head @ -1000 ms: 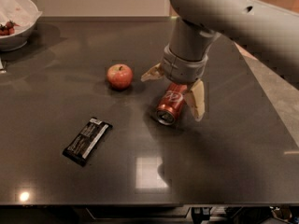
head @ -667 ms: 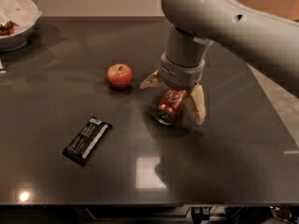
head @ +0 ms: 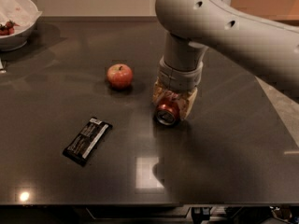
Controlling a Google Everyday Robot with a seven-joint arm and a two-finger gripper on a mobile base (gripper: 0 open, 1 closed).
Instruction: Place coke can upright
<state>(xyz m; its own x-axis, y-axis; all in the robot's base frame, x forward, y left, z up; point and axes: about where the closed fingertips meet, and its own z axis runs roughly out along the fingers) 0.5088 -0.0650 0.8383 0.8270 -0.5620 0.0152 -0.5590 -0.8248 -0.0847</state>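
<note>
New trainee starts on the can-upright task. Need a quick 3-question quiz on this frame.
1. True or false: the coke can stands upright on the table.
2. In the camera view, the apple is: A) left of the coke can, apart from it; B) right of it; C) resting on top of it.
3. Short answer: where is the gripper, and what is it doing?

Key
1. False: it lies on its side, with a silver end toward the camera.
2. A.
3. Near the middle of the table, lowered over the coke can and closing on it, one finger on each side.
</note>
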